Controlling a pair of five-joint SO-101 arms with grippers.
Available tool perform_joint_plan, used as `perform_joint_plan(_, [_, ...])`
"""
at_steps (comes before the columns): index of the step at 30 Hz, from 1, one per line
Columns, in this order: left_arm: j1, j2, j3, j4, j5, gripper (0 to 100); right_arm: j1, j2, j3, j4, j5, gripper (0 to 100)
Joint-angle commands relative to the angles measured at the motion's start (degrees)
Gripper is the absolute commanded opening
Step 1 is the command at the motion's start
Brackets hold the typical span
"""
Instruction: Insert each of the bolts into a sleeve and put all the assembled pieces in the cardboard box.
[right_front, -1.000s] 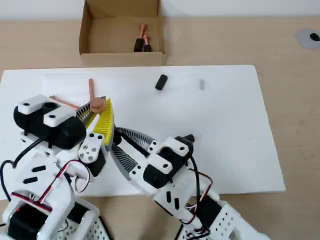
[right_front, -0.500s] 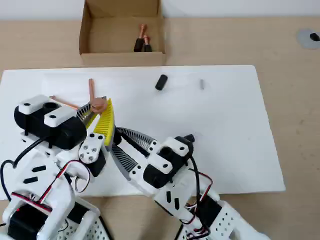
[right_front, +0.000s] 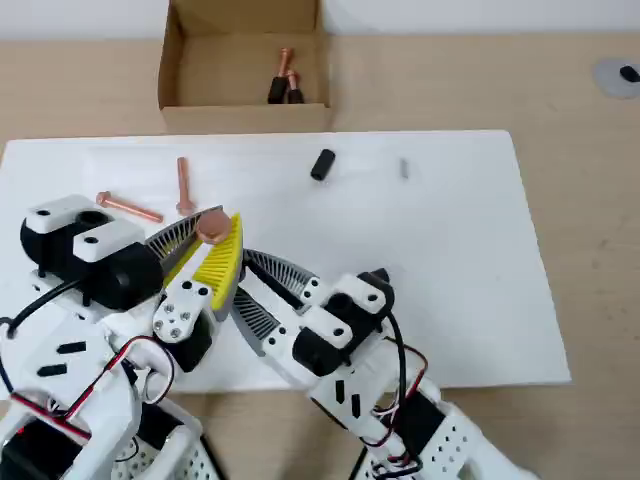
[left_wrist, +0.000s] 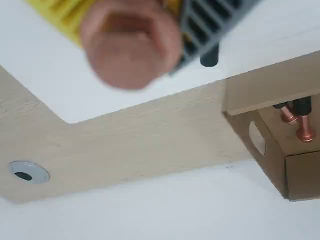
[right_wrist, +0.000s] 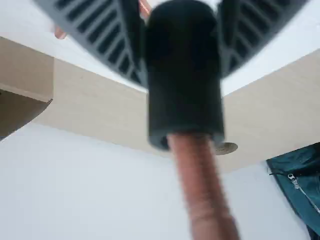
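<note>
On the near left of the white sheet (right_front: 450, 270), your left gripper (right_front: 211, 232) is pinching the head of a copper bolt (left_wrist: 131, 44) between its yellow finger and its grey one. Just to its right, your right gripper (right_front: 245, 281) is clamping a black sleeve (right_wrist: 184, 85) between its two grey fingers. A copper threaded shaft (right_wrist: 200, 195) is sticking out of the sleeve's end toward the wrist camera. That shaft belongs to the bolt in the left gripper.

Just beyond the left gripper, a spare bolt (right_front: 128, 208) is lying slantwise on the sheet at the left. A second spare bolt (right_front: 184, 185) is lying beside it, pointing toward the far side. A second black sleeve (right_front: 322, 165) is resting farther right, near the sheet's far edge, well apart from both grippers. Beyond the sheet, on the wooden table (right_front: 580, 200), the cardboard box (right_front: 240, 118) is standing open. Two assembled pieces (right_front: 284, 82) are lying inside it, toward its right wall.
</note>
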Motion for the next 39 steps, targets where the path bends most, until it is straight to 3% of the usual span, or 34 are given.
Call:
perform_joint_plan(1, [1.1, 0.0, -3.1, 0.1, 0.4, 6, 2.3, -5.3, -0.1, -1.3, -0.3, 0.9])
perform_joint_plan(9, [0.7, 0.0, -3.2, 0.0, 0.2, 7, 2.3, -5.4, -0.1, -1.3, -0.3, 0.9])
perform_joint_plan(14, [0.8, 0.0, -3.2, 3.1, 0.4, 15, 2.3, -5.4, -0.1, -1.3, -0.3, 0.9])
perform_joint_plan(29, [0.6, 0.0, -6.2, 3.8, 0.5, 15, 2.4, -5.3, -0.1, 0.8, -0.2, 0.9])
perform_joint_plan(39, [-12.2, -0.4, -6.9, 7.6, 0.4, 15, 6.5, -5.3, -0.1, 1.4, 5.4, 0.9])
